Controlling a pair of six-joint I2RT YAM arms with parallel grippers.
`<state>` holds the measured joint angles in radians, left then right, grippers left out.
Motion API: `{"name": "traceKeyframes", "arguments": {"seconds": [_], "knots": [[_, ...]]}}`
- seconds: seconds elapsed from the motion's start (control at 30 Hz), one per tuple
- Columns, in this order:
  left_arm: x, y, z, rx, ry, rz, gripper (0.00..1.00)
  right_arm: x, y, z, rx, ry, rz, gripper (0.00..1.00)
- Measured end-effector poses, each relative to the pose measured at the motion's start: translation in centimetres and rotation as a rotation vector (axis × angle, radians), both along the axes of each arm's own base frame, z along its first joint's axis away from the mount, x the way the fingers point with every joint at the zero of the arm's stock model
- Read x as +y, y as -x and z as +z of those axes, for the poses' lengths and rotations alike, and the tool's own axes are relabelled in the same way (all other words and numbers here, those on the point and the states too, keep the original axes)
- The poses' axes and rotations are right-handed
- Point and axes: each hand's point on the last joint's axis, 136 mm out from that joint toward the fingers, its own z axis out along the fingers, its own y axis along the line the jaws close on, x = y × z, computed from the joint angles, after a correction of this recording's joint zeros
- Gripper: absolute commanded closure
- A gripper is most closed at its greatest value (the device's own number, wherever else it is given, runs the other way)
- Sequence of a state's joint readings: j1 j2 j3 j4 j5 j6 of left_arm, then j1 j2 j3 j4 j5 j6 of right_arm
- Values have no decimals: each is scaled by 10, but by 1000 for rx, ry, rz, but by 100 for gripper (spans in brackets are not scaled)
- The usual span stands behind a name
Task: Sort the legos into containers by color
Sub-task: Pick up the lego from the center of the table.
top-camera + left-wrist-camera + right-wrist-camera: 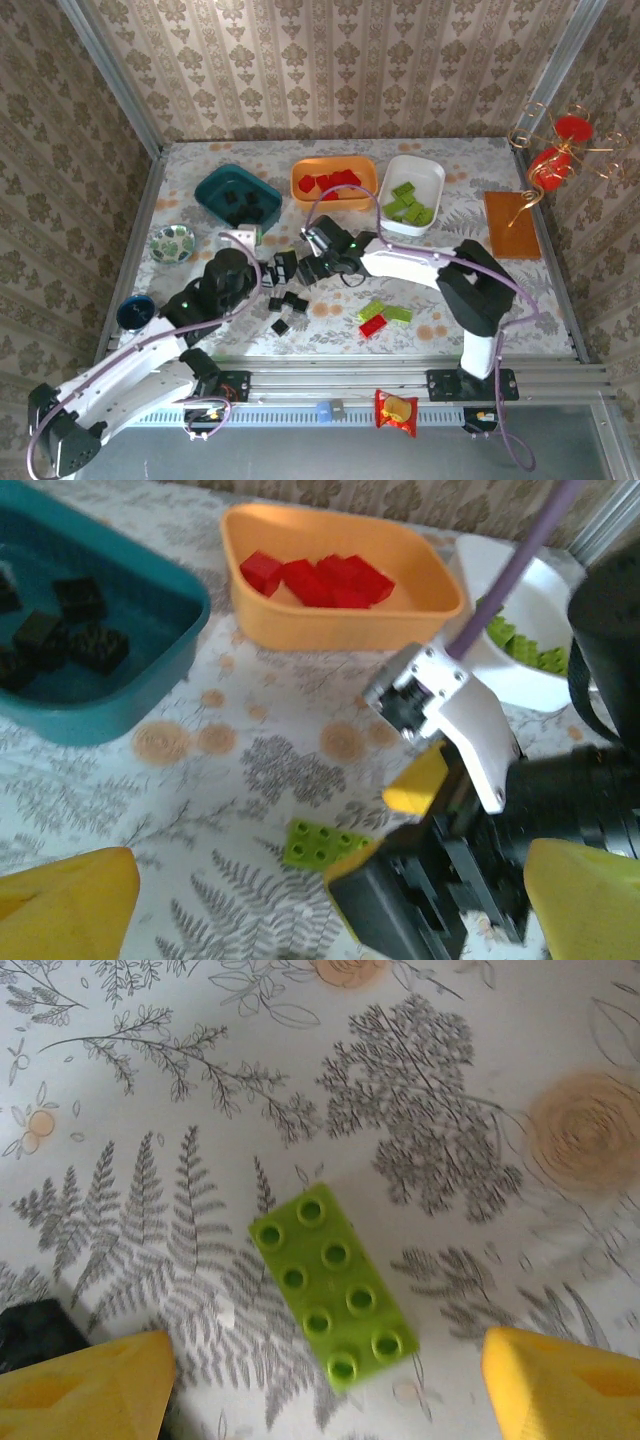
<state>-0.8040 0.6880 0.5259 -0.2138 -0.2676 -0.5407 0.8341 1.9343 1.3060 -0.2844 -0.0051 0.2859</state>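
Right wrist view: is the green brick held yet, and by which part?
Nothing is held. The green brick lies flat on the table between the open fingers, touching neither.

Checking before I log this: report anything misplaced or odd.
Sorting is unfinished, but the trays look right: black legos in teal tray, red legos in orange tray, green legos in white tray. Out of place: loose black, red and green legos on the table, snack packet on front rail.

Teal tray [212, 190] holds black legos [245, 207], orange tray [297, 182] red, white tray [421, 172] green.
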Motion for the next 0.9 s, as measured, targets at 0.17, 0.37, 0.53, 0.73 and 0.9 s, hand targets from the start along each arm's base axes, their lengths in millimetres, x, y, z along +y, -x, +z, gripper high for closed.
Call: {"name": "traceKeyframes", "arguments": {"seconds": [0.17,0.37,0.53,0.73,0.9], "knots": [[12,5,-9,27,-16,37,0,10,-8,-19,8,48,36,23],[21,5,-11,27,-37,69,0,6,-4,-36,-2,130,58,33],[24,4,-13,26,-54,84,0,6,-4,-37,-53,194,78,46],[27,2,-15,25,-76,97,0,10,-1,-36,-100,231,103,67],[27,1,-15,24,-77,99,0,8,-1,-35,-132,233,102,74]]}}
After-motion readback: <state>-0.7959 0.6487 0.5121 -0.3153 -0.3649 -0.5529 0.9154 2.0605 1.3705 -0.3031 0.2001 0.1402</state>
